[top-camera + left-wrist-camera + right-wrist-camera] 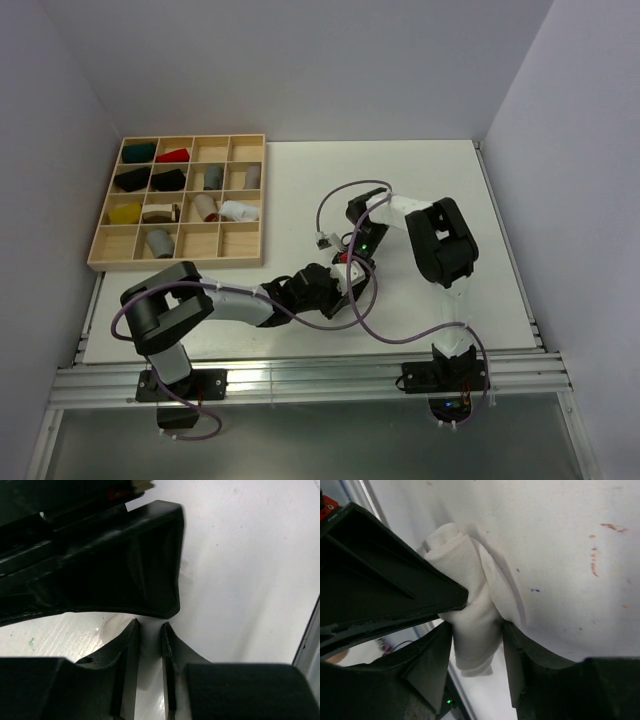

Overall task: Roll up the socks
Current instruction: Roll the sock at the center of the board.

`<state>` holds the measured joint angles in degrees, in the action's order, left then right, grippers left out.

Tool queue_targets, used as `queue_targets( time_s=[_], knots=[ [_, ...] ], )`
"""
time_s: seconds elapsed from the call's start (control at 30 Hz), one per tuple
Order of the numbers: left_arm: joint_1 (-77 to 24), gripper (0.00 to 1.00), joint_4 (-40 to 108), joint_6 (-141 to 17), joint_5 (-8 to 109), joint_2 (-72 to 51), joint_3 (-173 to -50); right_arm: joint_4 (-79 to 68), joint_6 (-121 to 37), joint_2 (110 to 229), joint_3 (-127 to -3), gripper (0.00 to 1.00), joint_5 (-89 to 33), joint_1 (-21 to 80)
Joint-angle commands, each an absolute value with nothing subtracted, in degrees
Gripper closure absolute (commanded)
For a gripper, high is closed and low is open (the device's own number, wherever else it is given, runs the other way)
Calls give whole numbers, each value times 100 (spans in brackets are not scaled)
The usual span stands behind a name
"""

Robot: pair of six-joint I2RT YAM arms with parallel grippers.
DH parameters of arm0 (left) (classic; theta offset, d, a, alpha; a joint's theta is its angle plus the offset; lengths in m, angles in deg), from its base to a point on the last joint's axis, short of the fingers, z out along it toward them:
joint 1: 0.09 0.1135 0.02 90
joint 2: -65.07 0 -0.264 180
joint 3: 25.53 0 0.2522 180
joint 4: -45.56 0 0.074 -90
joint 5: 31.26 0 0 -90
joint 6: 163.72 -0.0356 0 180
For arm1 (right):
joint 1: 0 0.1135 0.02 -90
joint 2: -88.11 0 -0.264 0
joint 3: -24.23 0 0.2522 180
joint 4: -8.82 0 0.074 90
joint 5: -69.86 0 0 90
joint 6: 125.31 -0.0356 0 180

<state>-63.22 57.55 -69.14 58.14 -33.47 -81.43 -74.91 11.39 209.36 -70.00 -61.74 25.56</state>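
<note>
Right gripper (476, 627): clamped on white sock (480, 610), one finger at each side of its middle. White sock: plain, partly rolled, tight roll at the far end, looser end hanging past the fingers toward the wrist camera. Held on or just over table (450, 200), contact not to be told. Near mid-table in top view, almost wholly hidden there between both grippers. Left gripper (150, 626): fingers a narrow slit apart, white cloth seen between them. Tips low over the surface, just beside right gripper's black housing, which fills the upper left of left wrist view. One broad black finger (385, 590) of left gripper seen in right wrist view, entering from the left, tip touching the side of the roll. Orange marks (595, 565): faint, on table near the sock. Left arm (230, 300): stretched rightward from its base along the near edge. Right arm (440, 240): folded over itself, wrist turned leftward to meet the other. Purple cable (375, 330): looped over table between the arms. Tray (180, 264): wooden, four by four compartments, at table's far left, well apart from both grippers. Contents: small cloth bundles, at most one per compartment, among them green bundle (138, 152) and red bundle (172, 156) in the far row, yellow bundle (125, 213) in the third row, further black, grey and white ones.
</note>
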Motion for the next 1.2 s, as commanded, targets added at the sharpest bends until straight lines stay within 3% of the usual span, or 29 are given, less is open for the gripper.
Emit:
queue_targets(
  time_s=[0.0,0.37,0.7,0.9,1.17],
  knots=[
    [-6118,100,5342,-6345,5434,-3645,-7964,-6304,1093,20467,-6706,46,-5670,2462],
    [-5696,100,5395,-5966,4802,-3776,-7840,-5970,837,19535,-6503,42,-6338,1619],
    [-5256,100,5158,-5649,3783,-4101,-8192,-5180,1143,18024,-5371,41,-6584,783],
    [-5151,100,4823,-5658,3492,-4409,-8473,-4065,1426,16488,-4062,35,-6312,800],
    [-5089,100,4727,-5658,3079,-4655,-8614,-3290,1619,15509,-2954,34,-5776,1379]
  ],
)
